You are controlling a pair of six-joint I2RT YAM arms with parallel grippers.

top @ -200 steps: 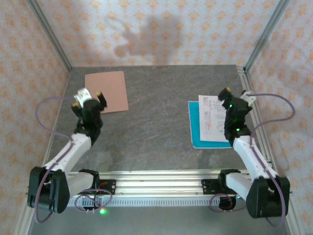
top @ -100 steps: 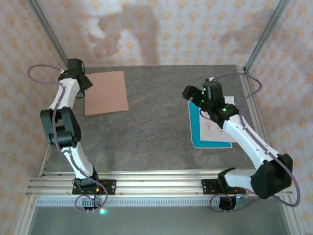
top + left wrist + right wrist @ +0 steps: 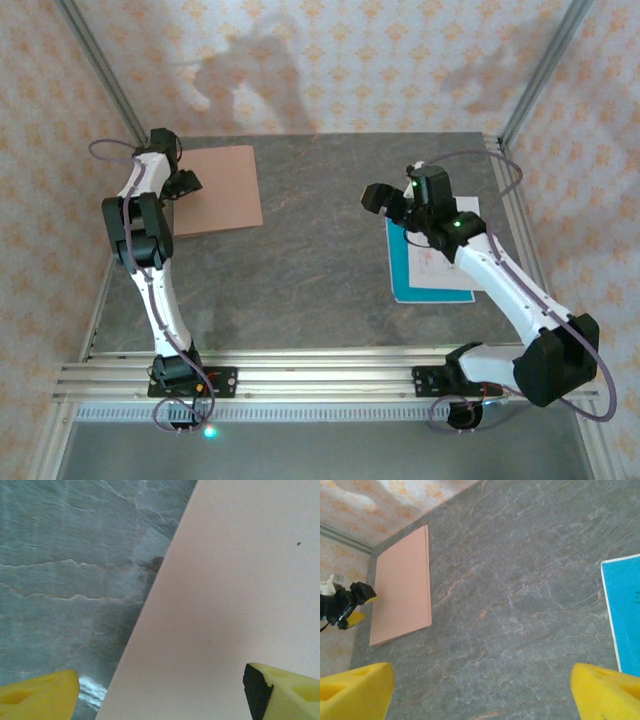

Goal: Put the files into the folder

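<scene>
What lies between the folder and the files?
Nothing: bare table separates folder and files, shown in the top view and the right wrist view.

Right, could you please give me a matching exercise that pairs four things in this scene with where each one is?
Things:
1. folder
2. teal-blue sheet
3. white printed sheet
4. left end effector

Places:
A. lying on top of another sheet
B. open, over the folder's left edge
C. flat at the far left of the table
D. underneath, showing along the left and near edges

Pairs: 1-C, 2-D, 3-A, 4-B
</scene>
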